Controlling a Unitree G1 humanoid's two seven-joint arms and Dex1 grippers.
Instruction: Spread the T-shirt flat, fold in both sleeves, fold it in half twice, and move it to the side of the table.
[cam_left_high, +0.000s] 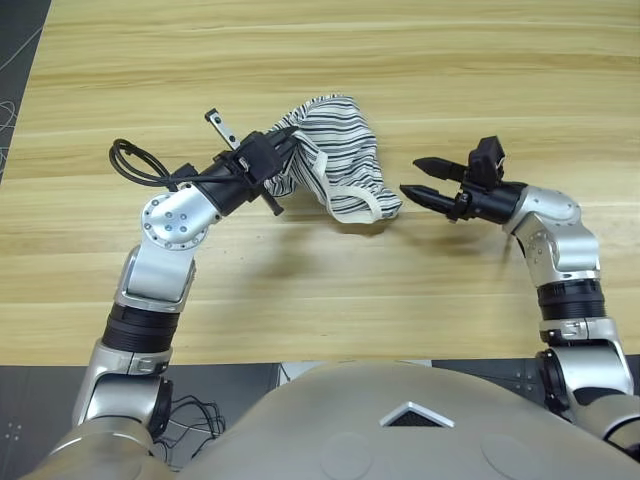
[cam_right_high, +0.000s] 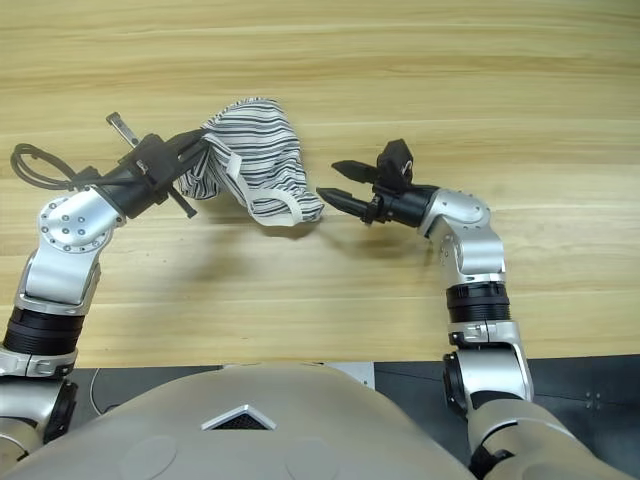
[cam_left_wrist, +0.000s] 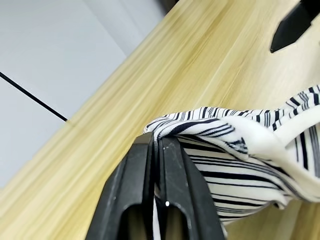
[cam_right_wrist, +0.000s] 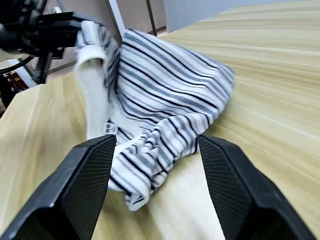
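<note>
Over the middle of the pale wooden desk (cam_left_high: 330, 50), the striped T-shirt (cam_left_high: 335, 150) sits as a crumpled bundle. One end is lifted clear of the wood, the other sags onto it, and the white neckband (cam_left_high: 345, 200) loops along its near side. The raised end is held by the left gripper (cam_left_high: 280, 142), whose jaws are pressed together on a fold of fabric. Just beside the opposite end hangs the right gripper (cam_left_high: 412, 176), jaws spread, holding nothing and apart from the cloth. Spreading flat looks barely begun. To do it well, the right jaws should probably close on one outer edge, away from the neckband and well separated from the left's pinch. The arms could then draw the fabric apart and lower it without twists.
</note>
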